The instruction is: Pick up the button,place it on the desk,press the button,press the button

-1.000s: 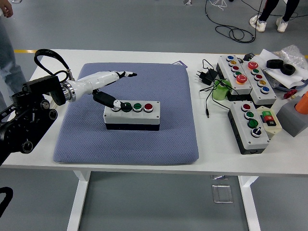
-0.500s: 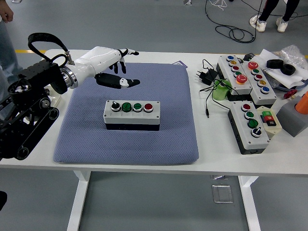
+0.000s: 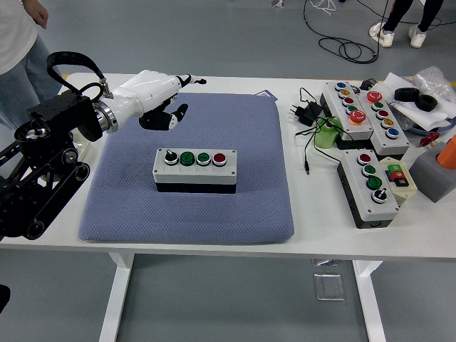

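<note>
A white button box (image 3: pixel 195 169) with a black base lies on the blue-grey pad (image 3: pixel 189 206). Its top carries a black knob at the left, two green buttons and a red button at the right. My left hand (image 3: pixel 165 100), white with black fingers, hovers over the pad's far left part, above and behind the box, apart from it. Its fingers are relaxed and hold nothing. My right arm is out of view.
Several other button boxes (image 3: pixel 363 107) (image 3: pixel 369 187) lie at the right of the table (image 3: pixel 306 214), with a black adapter and cable (image 3: pixel 305 114), a green object (image 3: pixel 325 135) and a grey block (image 3: pixel 434 173). A person (image 3: pixel 18 53) stands at the far left.
My left hand lifted off the box's left end and drew back up and left, away from it. The person at the left has come further into view.
</note>
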Action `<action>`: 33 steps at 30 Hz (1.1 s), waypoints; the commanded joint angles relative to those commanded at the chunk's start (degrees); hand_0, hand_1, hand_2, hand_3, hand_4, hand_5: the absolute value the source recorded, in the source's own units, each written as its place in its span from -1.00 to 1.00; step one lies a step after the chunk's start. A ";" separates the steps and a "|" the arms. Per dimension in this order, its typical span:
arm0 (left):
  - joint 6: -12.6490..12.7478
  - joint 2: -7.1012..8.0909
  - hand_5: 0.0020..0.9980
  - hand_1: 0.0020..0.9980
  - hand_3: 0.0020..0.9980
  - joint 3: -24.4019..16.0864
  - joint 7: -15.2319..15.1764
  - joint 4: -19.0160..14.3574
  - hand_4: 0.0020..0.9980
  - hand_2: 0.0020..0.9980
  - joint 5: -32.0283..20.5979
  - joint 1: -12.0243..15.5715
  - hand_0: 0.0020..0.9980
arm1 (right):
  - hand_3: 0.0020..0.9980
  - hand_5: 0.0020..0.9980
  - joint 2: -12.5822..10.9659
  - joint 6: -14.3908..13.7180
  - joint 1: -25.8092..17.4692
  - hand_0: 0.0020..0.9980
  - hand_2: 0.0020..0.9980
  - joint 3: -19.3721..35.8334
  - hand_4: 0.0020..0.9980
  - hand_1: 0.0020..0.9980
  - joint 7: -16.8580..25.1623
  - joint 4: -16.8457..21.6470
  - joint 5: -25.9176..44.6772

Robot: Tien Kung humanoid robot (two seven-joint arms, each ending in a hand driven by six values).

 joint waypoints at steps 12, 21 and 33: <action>-11.58 3.68 -1.00 -1.00 0.88 6.05 2.74 -5.14 -0.47 -0.98 1.99 -0.22 -0.95 | 0.17 -0.52 -0.04 -0.03 0.02 0.30 0.34 -0.08 -0.24 0.27 0.02 0.00 0.25; -15.32 5.50 -1.00 -1.00 0.86 8.66 2.73 -5.61 -0.46 -0.98 0.74 -0.58 -0.94 | 0.17 -0.52 -0.12 -0.05 0.04 0.30 0.34 0.07 -0.24 0.28 0.02 0.00 0.16; -16.25 5.22 -1.00 -1.00 0.83 9.70 2.55 -5.74 -0.43 -0.97 0.83 -0.50 -0.93 | 0.17 -0.52 -0.11 -0.05 0.01 0.30 0.34 0.18 -0.24 0.28 0.02 0.00 0.06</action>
